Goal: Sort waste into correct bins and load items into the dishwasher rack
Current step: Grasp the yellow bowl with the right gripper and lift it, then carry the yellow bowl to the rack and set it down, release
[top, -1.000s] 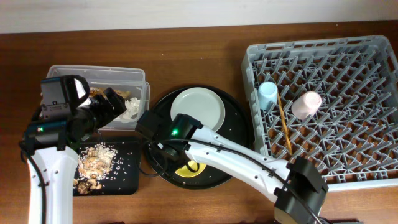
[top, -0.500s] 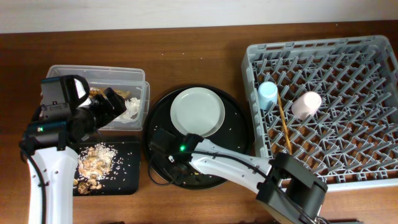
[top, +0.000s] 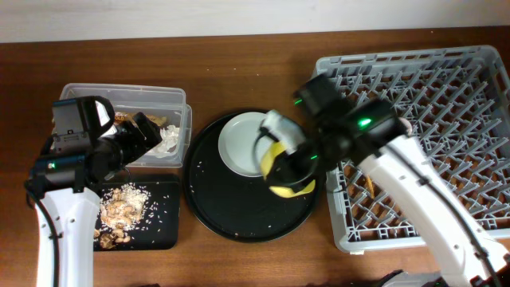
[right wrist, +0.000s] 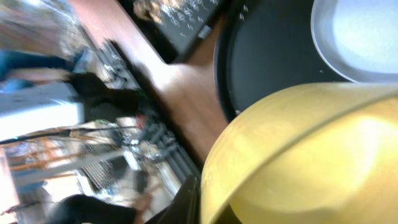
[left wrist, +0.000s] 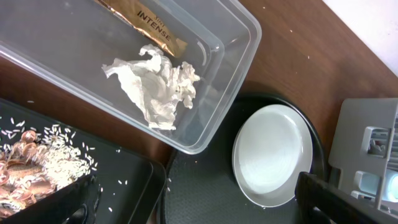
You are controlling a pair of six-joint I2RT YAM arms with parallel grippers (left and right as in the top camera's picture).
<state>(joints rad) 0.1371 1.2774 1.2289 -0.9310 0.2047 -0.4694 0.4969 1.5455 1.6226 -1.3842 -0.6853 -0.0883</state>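
Observation:
My right gripper [top: 276, 159] is shut on the rim of the yellow bowl [top: 285, 177]. It holds the bowl tilted in the air over the right side of the round black tray, next to the left edge of the dishwasher rack [top: 446, 88]. In the right wrist view the bowl [right wrist: 305, 155] fills the lower right of the frame, with one dark finger [right wrist: 188, 200] against its rim. The plate [top: 241, 143] lies on the round tray. My left gripper [left wrist: 199, 208] is open above the bins. The napkin [left wrist: 155, 87] and the wrapper [left wrist: 146, 18] lie in the clear tub [top: 96, 92]. Food scraps [top: 119, 209] lie in the small black tray [top: 163, 235]. My right arm hides the cups.
The round black tray [top: 231, 215] sits between the bins and the rack, with a few rice grains on it. A bit of a chopstick [top: 371, 186] shows in the rack under my right arm. Brown table runs along the back and front.
My right gripper closed on the yellow bowl at the tray's front, lifted it and swung it right toward the rack. The left arm has not moved.

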